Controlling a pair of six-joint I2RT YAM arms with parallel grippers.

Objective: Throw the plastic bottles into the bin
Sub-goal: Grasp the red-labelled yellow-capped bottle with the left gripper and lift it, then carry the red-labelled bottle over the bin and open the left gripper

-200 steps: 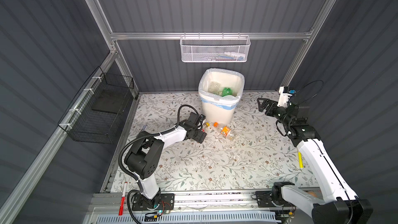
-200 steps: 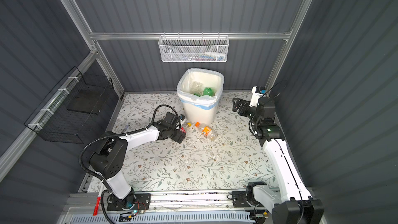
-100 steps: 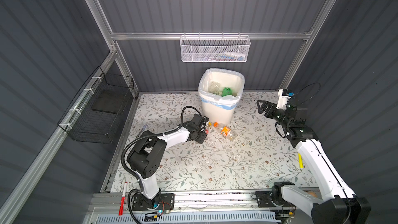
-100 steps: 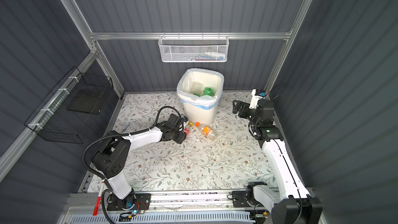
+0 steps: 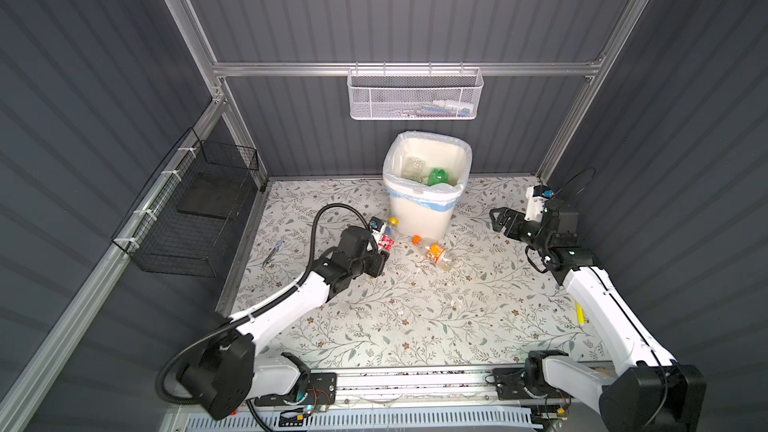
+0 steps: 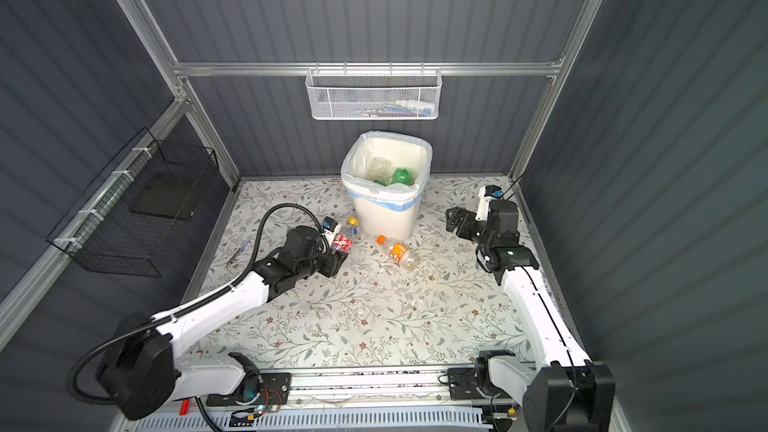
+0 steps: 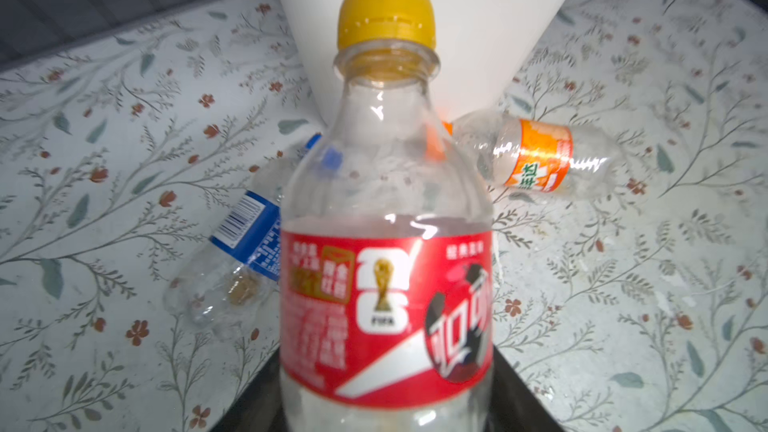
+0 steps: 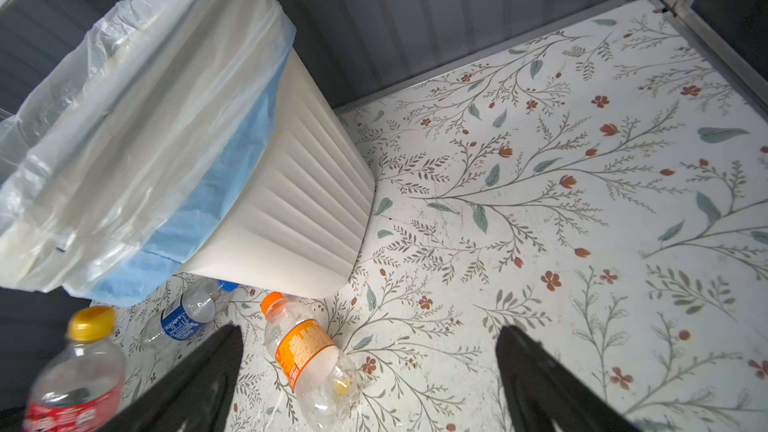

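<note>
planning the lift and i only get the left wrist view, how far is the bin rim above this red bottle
observer: Well above it. The red bottle is low by the base of the bin, and its cap is below the rim.
operator: anything in the bin yet
observer: Yes, a green bottle and a clear bottle lie inside.
operator: right arm in my way
observer: No. The right gripper hovers on the far side of the bin from the bottle, with its fingers open and nothing between them.
</note>
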